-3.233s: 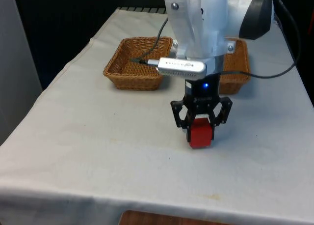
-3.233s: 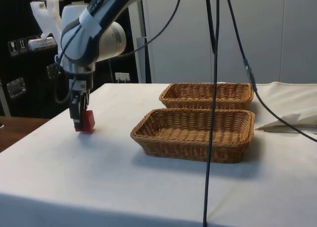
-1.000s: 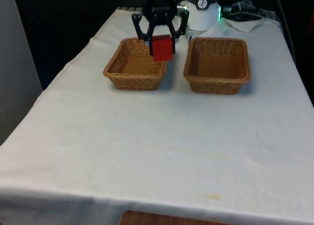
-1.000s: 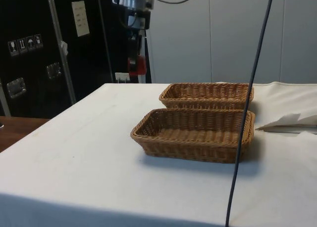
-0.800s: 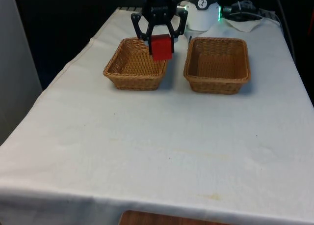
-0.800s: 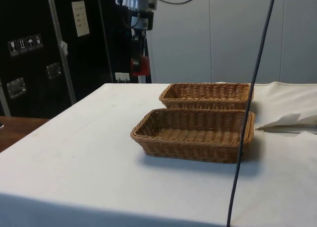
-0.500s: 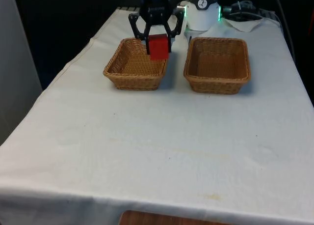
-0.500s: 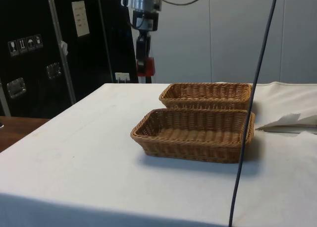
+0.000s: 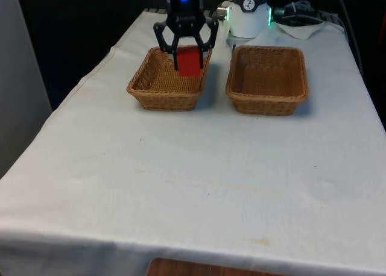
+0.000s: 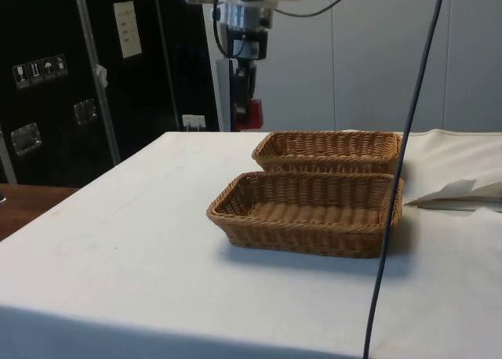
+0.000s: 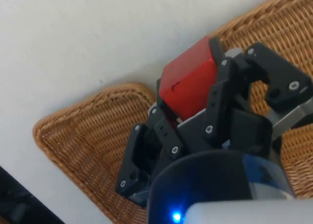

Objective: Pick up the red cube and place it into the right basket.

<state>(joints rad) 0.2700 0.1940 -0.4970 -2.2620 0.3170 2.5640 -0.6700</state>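
I have the red cube [image 9: 188, 61] pinched between the jaws of the gripper [image 9: 187, 54], held in the air near the basket [image 9: 167, 78] on the front view's left. That basket is on the robot's own right, so I judge it to be the target; the other basket [image 9: 267, 79] sits just beside it, toward the front view's right.

From the wrist view the cube [image 11: 188, 82] hangs close to a corner and rim of the basket [image 11: 88, 131], not over the middle. The side view puts the cube [image 10: 251, 114] just short of the far basket's end rim.

My worry is letting go here: I think the cube could strike the sloping wall or rim, bounce and roll out onto the table [image 9: 199, 173]. The drop height adds to that, since the cube is clear of the weave. A cube released from a tilted hold may also tumble. I would rather move further over the basket floor and lower before spreading the jaws.
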